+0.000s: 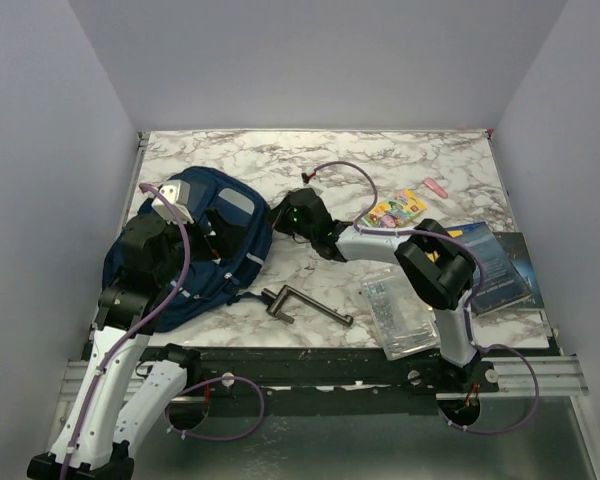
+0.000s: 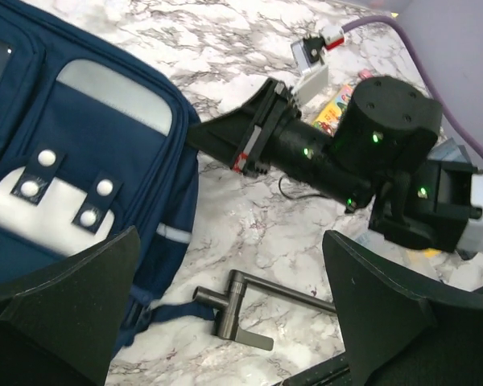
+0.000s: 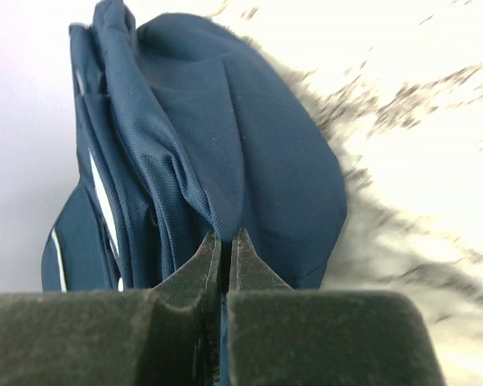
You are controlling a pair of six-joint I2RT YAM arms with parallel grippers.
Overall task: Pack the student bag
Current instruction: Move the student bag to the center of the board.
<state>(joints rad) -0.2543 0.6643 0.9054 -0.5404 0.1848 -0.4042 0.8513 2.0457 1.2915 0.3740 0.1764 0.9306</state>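
The student bag is a navy backpack with grey stripes, lying at the left of the marble table. My right gripper reaches across to its right edge. In the right wrist view the right gripper is shut on a fold of the bag's blue fabric. The left wrist view shows the same pinch at the bag's edge, beside the bag's front pocket. My left gripper hangs open over the bag, right of its centre, with nothing between its fingers.
A dark metal T-shaped tool lies just right of the bag, also in the left wrist view. Further right are a clear plastic case, a colourful pack, a pink item and a dark blue book.
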